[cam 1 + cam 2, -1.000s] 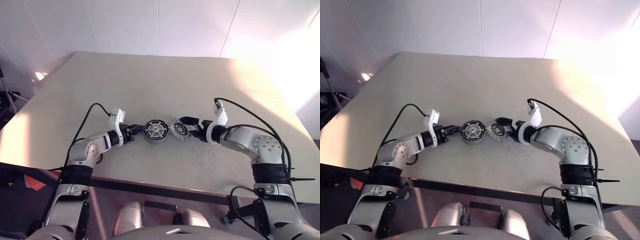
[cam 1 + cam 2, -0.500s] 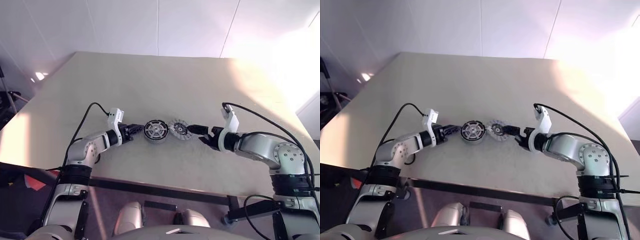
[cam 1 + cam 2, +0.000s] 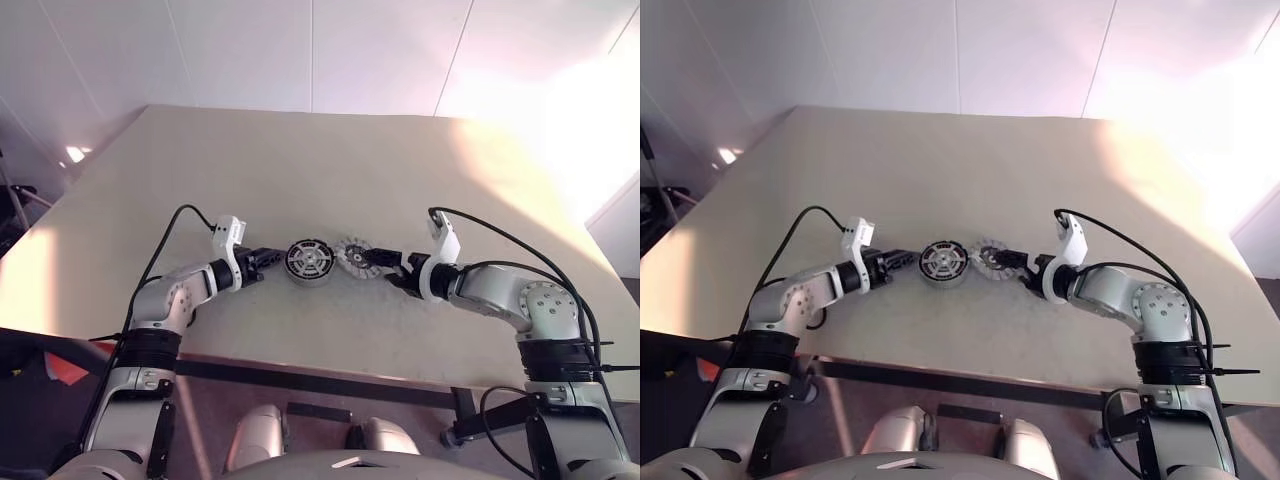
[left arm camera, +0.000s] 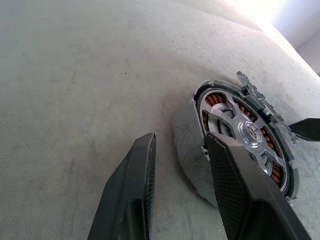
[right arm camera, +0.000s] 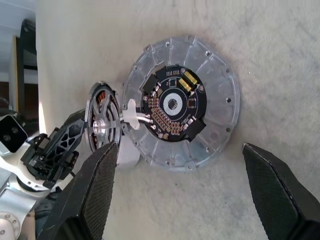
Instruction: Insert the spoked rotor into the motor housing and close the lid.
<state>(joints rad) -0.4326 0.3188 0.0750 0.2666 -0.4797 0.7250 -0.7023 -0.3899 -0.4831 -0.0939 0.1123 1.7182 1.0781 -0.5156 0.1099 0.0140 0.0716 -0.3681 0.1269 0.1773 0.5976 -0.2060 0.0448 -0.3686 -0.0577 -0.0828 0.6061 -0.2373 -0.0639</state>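
Head views: motor housing sits on the table, spoked rotor already seated inside it. Lid lies just beside the housing on my right-arm side, rims about touching. My left fingers are at the housing's other side; my right fingers are just beyond the lid, away from the housing.

Left wrist view: housing with copper windings behind the pale spokes. One of my left fingers presses its outer wall, the other stands clear of it, so bracing, not clamped on it.

Right wrist view: lid flat on the table, ribbed rim, dark circuit centre. My right fingers are spread wide either side, holding nothing.

Handling guess: lid is thin stiff clear plastic, light, likely slick; take it across the ribbed rim, keep off the board and small wires. The housing looks heavier and could slide when pushed.
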